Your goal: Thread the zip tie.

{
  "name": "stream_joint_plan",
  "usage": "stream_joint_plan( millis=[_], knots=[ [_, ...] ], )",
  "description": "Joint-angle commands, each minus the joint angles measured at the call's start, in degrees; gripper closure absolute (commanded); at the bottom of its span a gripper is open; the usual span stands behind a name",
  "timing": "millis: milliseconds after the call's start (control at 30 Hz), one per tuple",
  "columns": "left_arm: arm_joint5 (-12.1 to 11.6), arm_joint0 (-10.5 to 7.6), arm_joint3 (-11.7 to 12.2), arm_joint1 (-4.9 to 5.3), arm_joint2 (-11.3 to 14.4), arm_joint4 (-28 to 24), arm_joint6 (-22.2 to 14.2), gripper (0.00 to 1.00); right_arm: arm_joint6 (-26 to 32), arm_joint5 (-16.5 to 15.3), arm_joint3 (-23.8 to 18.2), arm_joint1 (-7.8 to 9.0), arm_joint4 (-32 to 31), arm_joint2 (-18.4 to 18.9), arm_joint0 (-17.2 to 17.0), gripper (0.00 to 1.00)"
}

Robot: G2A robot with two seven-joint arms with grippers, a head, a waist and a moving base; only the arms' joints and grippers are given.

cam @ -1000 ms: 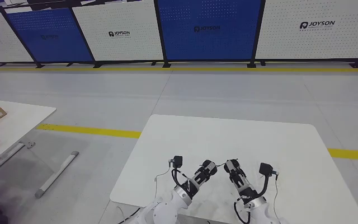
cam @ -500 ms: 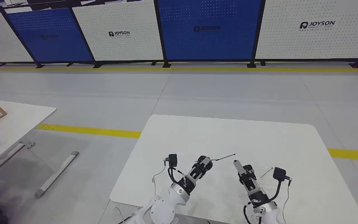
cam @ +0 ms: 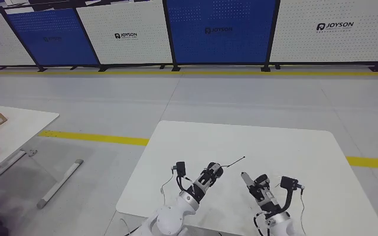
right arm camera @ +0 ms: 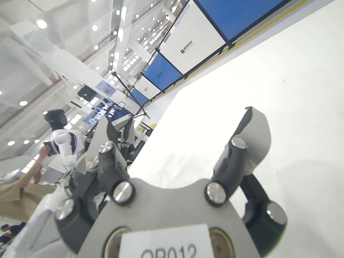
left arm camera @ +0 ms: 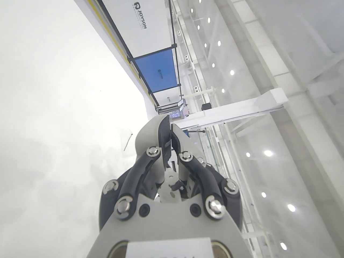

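Far half: worktop (cam: 248,138) surface runs open to its far edge.
Right flank: open worktop beside the right gripper (cam: 244,177).
Between grippers: narrow gap; the zip tie (cam: 231,162) juts from the left gripper (cam: 216,170), slanting across its far end.
Left flank: worktop edge near the left gripper, floor (cam: 88,171) beyond.

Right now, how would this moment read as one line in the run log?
left gripper: shut on zip tie | right gripper: open, holds nothing | zip tie: bent, far end free over table
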Motion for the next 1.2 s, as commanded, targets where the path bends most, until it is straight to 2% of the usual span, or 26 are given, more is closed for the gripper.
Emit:
stream_joint_plan(
  millis=[0, 100, 300, 467, 533, 733, 900, 933, 967, 1000, 1100, 1167],
  knots=[
    [1.7, -0.05, -0.9, 0.02, -0.6, -3.0, -1.5, 1.00, -1.2, 1.4, -0.1, -0.01, -5.4, -0.9, 0.0, 0.00],
    [1.7, -0.09, -1.8, 0.13, -1.7, -3.5, -1.8, 1.00, -2.6, 1.8, 0.0, -0.20, -5.3, -1.5, -0.1, 0.00],
    [1.7, -0.09, -1.8, 0.13, -1.7, -3.5, -1.8, 1.00, -2.6, 1.8, 0.0, -0.20, -5.3, -1.5, -0.1, 0.00],
    [3.0, -0.32, -2.1, 0.12, -1.4, -5.2, -4.3, 1.00, 0.9, 2.5, 1.3, 0.04, -13.7, -3.0, 1.5, 0.00],
    [4.1, -0.41, -2.4, 0.19, -1.6, -6.8, -6.4, 1.00, 0.1, 2.5, 1.7, -0.02, -14.5, -3.3, 1.8, 0.00],
    [4.4, -0.56, -2.4, 0.30, -2.0, -5.8, -6.5, 1.00, -0.7, 2.4, 1.6, -0.07, -14.3, -3.3, 1.9, 0.00],
    [4.0, -0.68, -2.2, 0.25, -1.7, -5.6, -6.5, 1.00, -1.2, 5.4, 2.1, -0.22, -15.4, -3.3, 2.0, 0.00],
    [4.0, -0.66, -2.2, 0.24, -1.7, -5.6, -6.5, 1.00, -1.0, 5.3, 2.2, -0.26, -15.3, -3.5, 2.1, 0.07],
    [3.9, -0.64, -2.3, 0.24, -1.7, -5.5, -6.5, 1.00, -0.7, 5.2, 2.4, -0.28, -15.4, -3.6, 2.3, 0.41],
    [3.8, -0.61, -2.3, 0.25, -1.7, -5.4, -6.6, 1.00, -0.5, 5.1, 2.5, -0.29, -15.7, -3.8, 2.4, 0.55],
    [3.7, -0.59, -2.1, 0.23, -1.4, -4.9, -6.6, 1.00, 0.2, 3.9, 2.4, -0.31, -15.6, -4.1, 2.7, 0.69],
    [3.5, -0.68, -1.9, 0.21, -1.2, -4.5, -6.6, 1.00, 0.3, 3.6, 2.3, -0.29, -15.5, -4.0, 2.7, 0.67]
  ],
)
